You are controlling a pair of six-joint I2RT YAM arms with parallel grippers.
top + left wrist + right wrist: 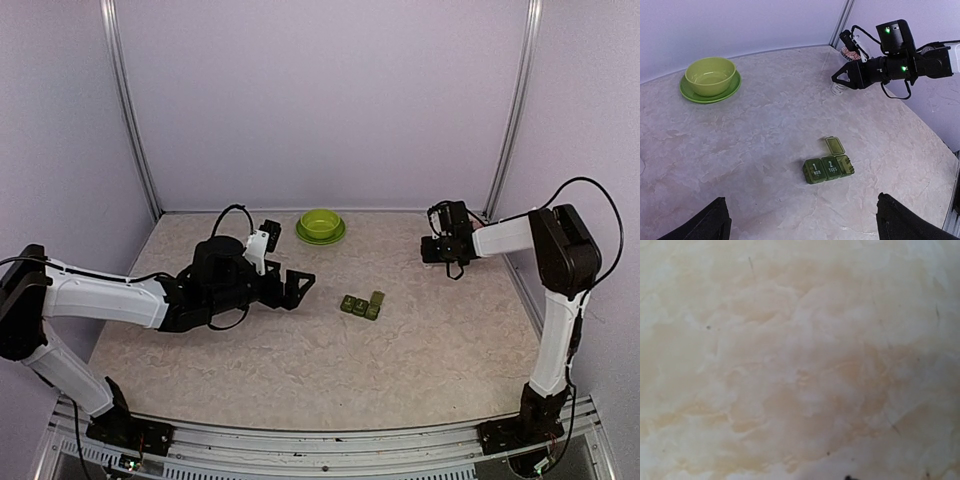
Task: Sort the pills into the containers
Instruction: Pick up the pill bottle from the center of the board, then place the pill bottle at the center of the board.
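Note:
The dark green pill box [362, 304] lies at mid-table. In the left wrist view [828, 168] its lids marked 1 and 2 are closed and the third lid [834, 146] stands open. No pills show in any view. My left gripper [300, 283] hangs left of the box and is wide open and empty, with its fingers [707, 225] at the bottom corners of the left wrist view. My right gripper [835, 79] is at the far right with its tips slightly apart, just above a small white bottle [838, 90]. The right wrist view shows only blurred tabletop.
A lime green bowl [320, 223] on a green plate [690, 92] stands at the back centre. A second small bottle [848, 52] stands behind the right gripper by the back right corner post. The walls close in on three sides.

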